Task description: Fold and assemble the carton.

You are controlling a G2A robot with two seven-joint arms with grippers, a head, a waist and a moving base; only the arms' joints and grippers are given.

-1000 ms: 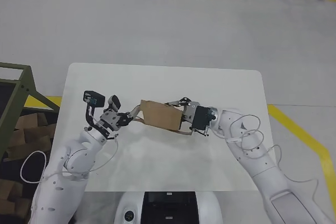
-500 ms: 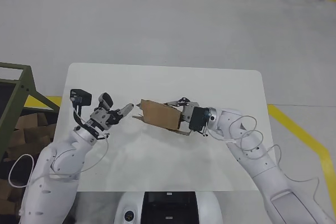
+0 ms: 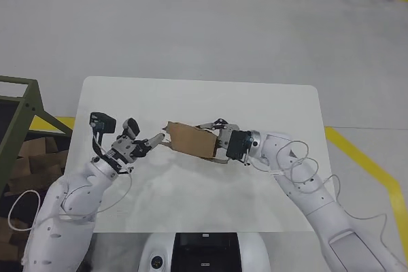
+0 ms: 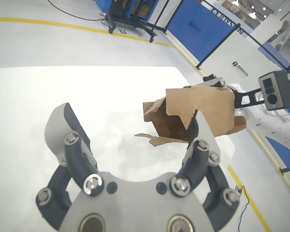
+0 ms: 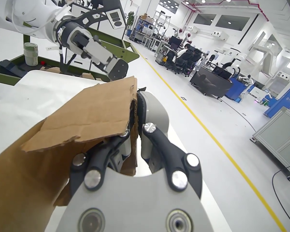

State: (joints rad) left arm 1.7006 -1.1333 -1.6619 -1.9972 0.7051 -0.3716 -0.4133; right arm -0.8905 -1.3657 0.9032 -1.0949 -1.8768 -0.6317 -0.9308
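Top view: carton (image 3: 190, 139) over table (image 3: 190, 95), between both pincers. Right pincer (image 5: 136, 112) clamped on carton wall, one finger inside, one outside. Left pincer (image 4: 133, 112) jaws wide apart, carton's open ragged end just ahead; contact with fingertip unclear.

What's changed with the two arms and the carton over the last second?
The left gripper, open, drew back from the carton's open end, then came forward again and is now close beside it. The right gripper stayed shut on the carton's other end, and the carton barely shifted over the table.
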